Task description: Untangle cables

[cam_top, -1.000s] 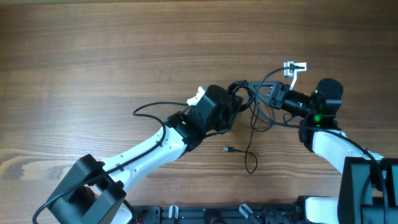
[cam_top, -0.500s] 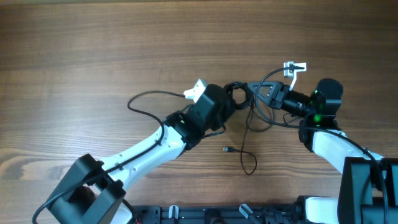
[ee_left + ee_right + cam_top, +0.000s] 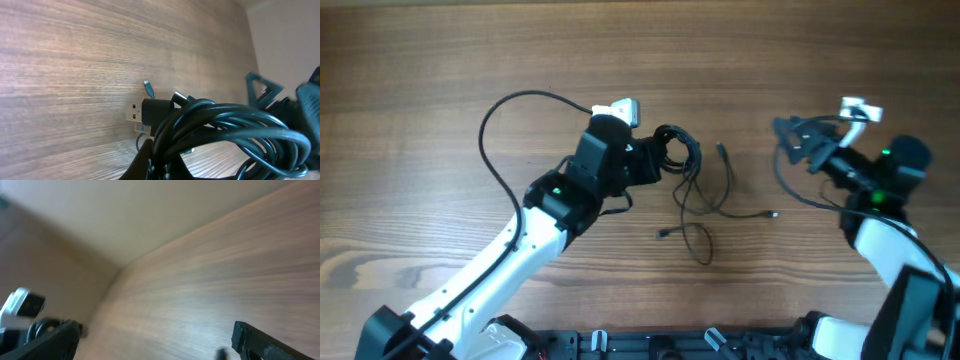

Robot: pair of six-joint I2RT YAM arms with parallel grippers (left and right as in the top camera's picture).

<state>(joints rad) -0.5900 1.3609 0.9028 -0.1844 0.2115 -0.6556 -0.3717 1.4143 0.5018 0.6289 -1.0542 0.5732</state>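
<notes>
Brown wooden surface, fine straight grain. Thin, shiny black cables wound in round loops, pinched tight in the left claw. Loose wiggly ends lying just right of it. Right claw spread wide, holding nothing, well right of the left claw.

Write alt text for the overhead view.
The left pincer is shut on a coiled bundle of thin black cables, loose ends trailing onto the wooden table. The right pincer stands open and empty, apart from them.
</notes>
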